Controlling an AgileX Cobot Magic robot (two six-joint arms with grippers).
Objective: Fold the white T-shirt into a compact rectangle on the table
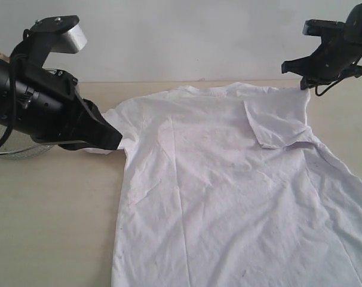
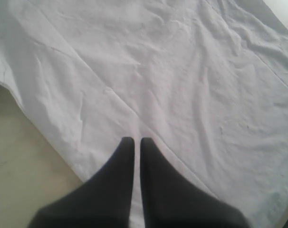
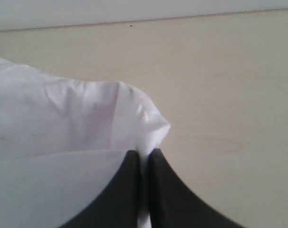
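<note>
Far left: L gripper [image 1: 112, 142] hung well above the edge of the L-side sleeve [image 1: 103, 146], its arm stretched over a wire mesh bowl [image 1: 20, 154] that poked out beneath it. Jaws were clenched, tips together, w/ cloth running right under them in the L wrist view. Whether any fabric was actually caught btwn them couldn't be told. Prob parked there to take that sleeve for the matching inward fold.

Middle: white T-shirt [image 1: 217, 197] lay spread flat on the table [image 1: 49, 227], plain side up, no lettering showing. Collar [image 1: 214, 89] pointed toward the far edge and the hem ran off the near edge of frame. Light creases across the body, nothing resting on it.

Right: R-side sleeve [image 1: 276, 122] lay turned in over the chest, so that side's first fold looked done. R gripper [image 1: 304, 85] was at the shoulder corner, raised off the table, jaws clamped on a pinch of the shirt. R wrist view showed cloth bunched at the tips and a sliver of white btwn the fingers [image 3: 125, 190]. Likely just finishing that sleeve fold and about to let go.

In the way: the bowl sat close under the L arm, contact unclear, and could get nudged if the arm swung low. Est. the task was early on, one sleeve in, body folds not yet made
</note>
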